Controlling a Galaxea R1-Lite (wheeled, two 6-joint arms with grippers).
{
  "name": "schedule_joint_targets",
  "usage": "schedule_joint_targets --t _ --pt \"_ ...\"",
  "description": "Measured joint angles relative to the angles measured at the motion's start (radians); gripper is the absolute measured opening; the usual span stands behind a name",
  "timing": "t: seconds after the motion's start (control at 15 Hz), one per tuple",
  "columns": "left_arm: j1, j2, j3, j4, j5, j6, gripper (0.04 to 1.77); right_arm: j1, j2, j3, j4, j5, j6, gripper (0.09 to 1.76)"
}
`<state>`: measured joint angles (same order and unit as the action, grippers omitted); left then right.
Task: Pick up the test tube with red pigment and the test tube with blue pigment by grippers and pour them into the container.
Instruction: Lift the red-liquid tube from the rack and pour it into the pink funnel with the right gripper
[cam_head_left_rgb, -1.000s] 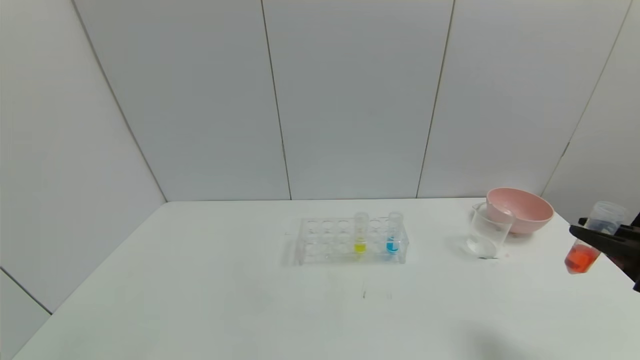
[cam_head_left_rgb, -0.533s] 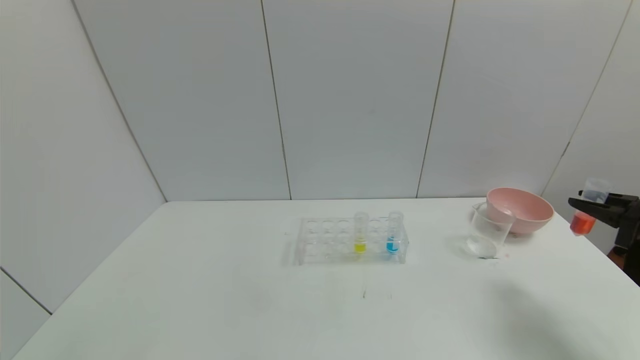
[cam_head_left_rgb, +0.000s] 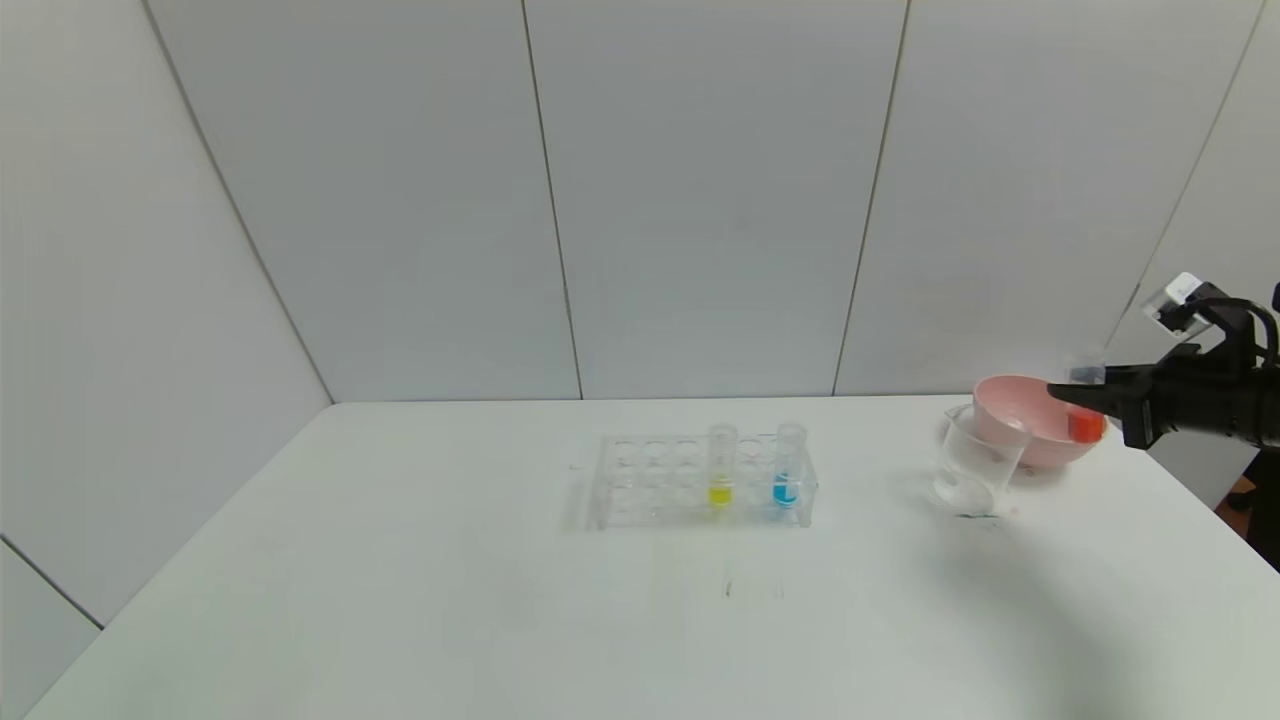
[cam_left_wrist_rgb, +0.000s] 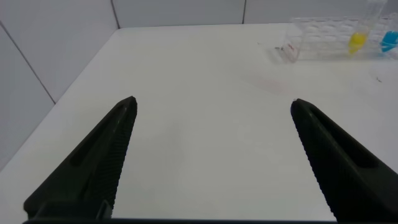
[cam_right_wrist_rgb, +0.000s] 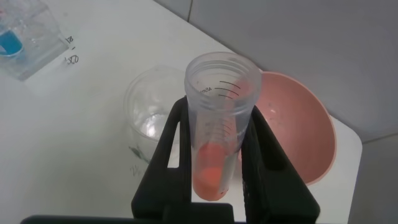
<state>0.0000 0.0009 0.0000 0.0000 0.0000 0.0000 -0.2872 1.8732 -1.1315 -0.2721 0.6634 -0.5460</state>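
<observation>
My right gripper (cam_head_left_rgb: 1085, 398) is shut on the test tube with red pigment (cam_head_left_rgb: 1083, 424), held in the air at the near right rim of the pink bowl, right of the container. In the right wrist view the tube (cam_right_wrist_rgb: 219, 93) stands between the black fingers (cam_right_wrist_rgb: 168, 143), orange-red liquid at its bottom, with the container (cam_right_wrist_rgb: 144, 109), a clear beaker, just beyond it. The test tube with blue pigment (cam_head_left_rgb: 786, 478) stands in the clear rack (cam_head_left_rgb: 650, 482). My left gripper (cam_left_wrist_rgb: 212, 106) is open over bare table, left of the rack (cam_left_wrist_rgb: 317, 38).
A pink bowl (cam_head_left_rgb: 1030, 408) sits right behind the beaker, near the table's right edge. A yellow-liquid tube (cam_head_left_rgb: 721, 478) stands in the rack beside the blue one. White wall panels close off the back and both sides.
My right gripper has carried the red tube down and leftward, from the table's right edge to the pink bowl's rim, close to the beaker. Rack and beaker have not moved.
</observation>
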Motion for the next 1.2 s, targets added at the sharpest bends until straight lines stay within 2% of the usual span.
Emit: schedule_joint_targets --t 0.13,0.27,0.33,0.47,0.67,1.2 --pt "0.000 0.000 0.000 0.000 0.000 0.000 1.76 0.029 0.006 -0.105 0.167 -0.058 -0.054 0.52" --pt "0.000 0.000 0.000 0.000 0.000 0.000 1.76 0.048 0.015 -0.197 0.329 -0.161 -0.169 0.52" --pt "0.000 0.000 0.000 0.000 0.000 0.000 1.76 0.055 0.022 -0.234 0.386 -0.213 -0.223 0.52" --pt "0.000 0.000 0.000 0.000 0.000 0.000 1.76 0.064 0.039 -0.298 0.454 -0.242 -0.287 0.52" --pt "0.000 0.000 0.000 0.000 0.000 0.000 1.76 0.072 0.067 -0.395 0.566 -0.272 -0.319 0.52" --pt "0.000 0.000 0.000 0.000 0.000 0.000 1.76 0.117 0.141 -0.725 1.039 -0.410 -0.375 0.52"
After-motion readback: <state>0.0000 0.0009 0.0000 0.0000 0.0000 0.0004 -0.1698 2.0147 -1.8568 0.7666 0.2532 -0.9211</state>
